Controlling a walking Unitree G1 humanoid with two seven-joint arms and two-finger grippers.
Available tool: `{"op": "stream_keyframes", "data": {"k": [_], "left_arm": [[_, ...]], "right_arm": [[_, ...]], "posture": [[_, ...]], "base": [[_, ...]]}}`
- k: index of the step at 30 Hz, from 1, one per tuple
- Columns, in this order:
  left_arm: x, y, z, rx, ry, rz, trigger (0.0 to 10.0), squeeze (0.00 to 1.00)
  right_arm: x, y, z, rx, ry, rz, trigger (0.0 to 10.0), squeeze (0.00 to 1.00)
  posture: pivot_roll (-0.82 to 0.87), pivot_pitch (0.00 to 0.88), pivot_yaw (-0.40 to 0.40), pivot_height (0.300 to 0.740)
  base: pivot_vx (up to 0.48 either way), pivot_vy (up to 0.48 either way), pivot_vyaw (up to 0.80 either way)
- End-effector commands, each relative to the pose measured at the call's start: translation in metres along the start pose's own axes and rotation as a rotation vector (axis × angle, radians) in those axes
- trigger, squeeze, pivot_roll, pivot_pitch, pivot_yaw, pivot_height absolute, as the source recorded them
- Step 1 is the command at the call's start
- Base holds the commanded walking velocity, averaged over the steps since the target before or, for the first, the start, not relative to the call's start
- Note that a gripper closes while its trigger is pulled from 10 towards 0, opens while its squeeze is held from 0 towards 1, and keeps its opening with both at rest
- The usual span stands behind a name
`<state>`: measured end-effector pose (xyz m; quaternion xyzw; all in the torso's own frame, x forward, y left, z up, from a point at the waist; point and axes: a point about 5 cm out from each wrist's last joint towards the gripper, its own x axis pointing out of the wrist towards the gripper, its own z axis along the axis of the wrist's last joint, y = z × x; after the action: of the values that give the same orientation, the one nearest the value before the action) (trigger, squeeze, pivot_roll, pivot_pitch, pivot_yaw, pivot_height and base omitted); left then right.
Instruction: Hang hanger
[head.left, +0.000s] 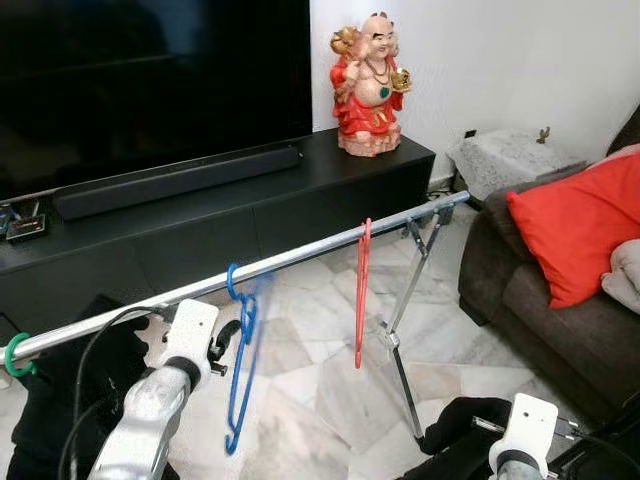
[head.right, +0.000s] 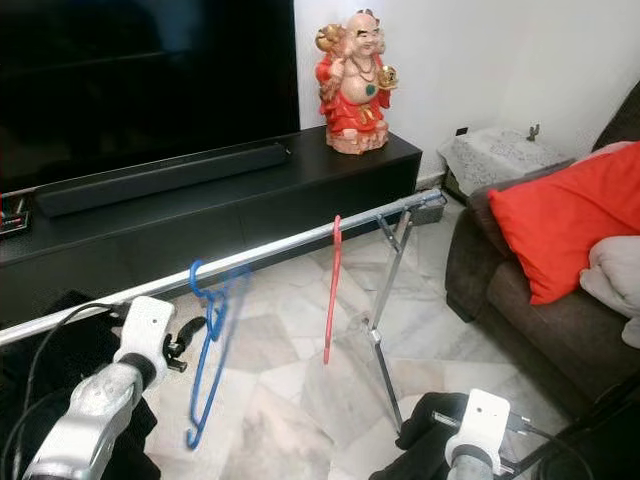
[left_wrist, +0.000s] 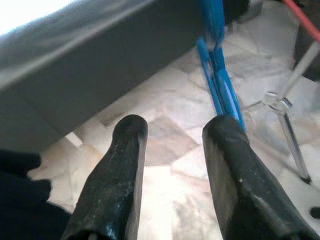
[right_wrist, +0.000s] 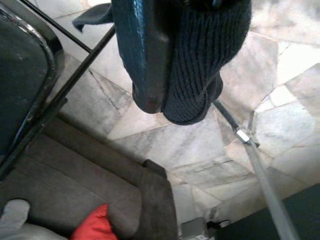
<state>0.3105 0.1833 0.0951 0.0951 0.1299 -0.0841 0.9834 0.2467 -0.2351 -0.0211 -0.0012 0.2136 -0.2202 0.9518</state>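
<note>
A silver rail (head.left: 300, 258) is seen running from the lower left of the left eye view up toward the right of centre, carried on a folding metal stand (head.left: 405, 310). 2 hangers are hooked over it: a blue hanger (head.left: 240, 360) left of centre, blurred as if swinging, and a red hanger (head.left: 361, 295) near the middle of the frame. A green ring (head.left: 12, 355) is seen on the rail at the far left edge.

The left gripper (head.left: 228, 345) is held just beside the blue hanger's neck, below the rail. In the left wrist view its fingers (left_wrist: 120, 165) are spread apart with nothing between them, and the blue hanger is seen just off the tip of 1 finger, possibly touching it. The right gripper (right_wrist: 170, 95) is kept low at the bottom right of the head views; a dark knitted cloth (right_wrist: 200, 65) is pressed against its finger in the right wrist view, and it cannot be told whether the fingers are parted or closed.

The hanging is judged to be done or nearly done. The main risk is seen in the withdrawal: if a finger were dragged against the blue hanger, the hook could be lifted off the rail and dropped to the marble floor (head.left: 310, 400). A knock to the rail could also set the red hanger sliding.
</note>
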Motion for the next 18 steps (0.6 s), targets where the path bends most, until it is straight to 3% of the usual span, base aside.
{"op": "stream_keyframes", "data": {"k": [1,6,18], "left_arm": [[0.002,-0.005,-0.006,-0.018,0.048,-0.03,10.0,0.0],[0.005,-0.017,-0.015,0.005,0.093,-0.099,10.0,0.0],[0.011,-0.014,-0.006,0.015,0.086,-0.049,10.0,0.0]], "right_arm": [[0.002,0.004,0.004,-0.001,-0.008,0.013,10.0,0.0],[0.002,0.005,0.005,0.0,-0.009,0.019,10.0,0.0],[0.002,0.005,0.004,-0.002,-0.002,0.025,10.0,0.0]], "posture": [[0.1,0.0,0.02,0.74],[0.09,0.0,0.022,0.74],[0.1,0.0,0.017,0.74]], "base": [[0.0,0.0,0.0],[0.0,0.0,0.0],[0.0,0.0,0.0]]}}
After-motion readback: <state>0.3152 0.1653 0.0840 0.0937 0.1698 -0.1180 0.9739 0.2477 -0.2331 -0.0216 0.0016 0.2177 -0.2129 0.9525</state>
